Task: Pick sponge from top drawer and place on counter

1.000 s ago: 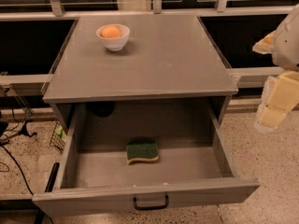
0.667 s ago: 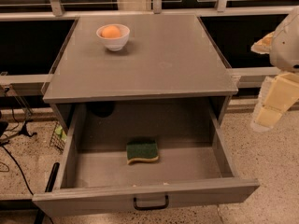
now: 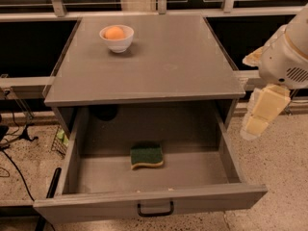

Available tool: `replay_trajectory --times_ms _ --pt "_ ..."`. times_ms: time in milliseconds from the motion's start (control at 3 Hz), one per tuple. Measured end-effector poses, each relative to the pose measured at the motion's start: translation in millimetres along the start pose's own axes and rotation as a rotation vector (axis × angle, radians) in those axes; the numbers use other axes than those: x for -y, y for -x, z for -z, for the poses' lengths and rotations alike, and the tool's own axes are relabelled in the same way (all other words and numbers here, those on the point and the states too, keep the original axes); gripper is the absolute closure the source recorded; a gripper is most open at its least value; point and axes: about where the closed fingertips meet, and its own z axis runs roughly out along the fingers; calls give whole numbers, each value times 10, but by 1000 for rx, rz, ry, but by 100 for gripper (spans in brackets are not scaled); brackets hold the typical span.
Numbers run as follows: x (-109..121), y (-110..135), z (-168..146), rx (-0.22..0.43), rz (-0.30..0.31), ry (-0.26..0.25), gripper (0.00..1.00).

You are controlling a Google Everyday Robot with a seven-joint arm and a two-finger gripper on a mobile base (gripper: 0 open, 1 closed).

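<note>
The broad flat matte grey counter (image 3: 168,66) fills the upper centre of the frame. Most of its surface is bare, so there is ample room to set an item down.

Below it, the wide shallow grey top drawer (image 3: 192,170) stands pulled fully out toward the lower edge. This exposes its floor from above, which is what a reach into it requires.

The cream two-finger gripper (image 3: 251,129) hangs at the right edge of the frame, outside the drawer's right wall and above the speckled floor. It is well apart from the drawer contents and carries nothing. It is set wide open.

A small white bowl (image 3: 118,44) sits in the upper left of the counter, holding a round orange fruit (image 3: 114,32).

The small green-topped yellow sponge (image 3: 146,156) lies flat on the drawer floor, centre-left, clear of every wall. In my judgement it is open to a grasp from above.

The black loop handle (image 3: 155,209) sits at the middle of the front panel.
</note>
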Motion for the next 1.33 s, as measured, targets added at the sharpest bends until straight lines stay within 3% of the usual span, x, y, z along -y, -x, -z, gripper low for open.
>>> replay_trajectory --times_ms 333,1000,1333 --pt "-25 28 -277 15 -4 47 3" --pt "-107 158 -857 72 -8 96 32" --pt "-107 158 -857 72 -8 96 39"
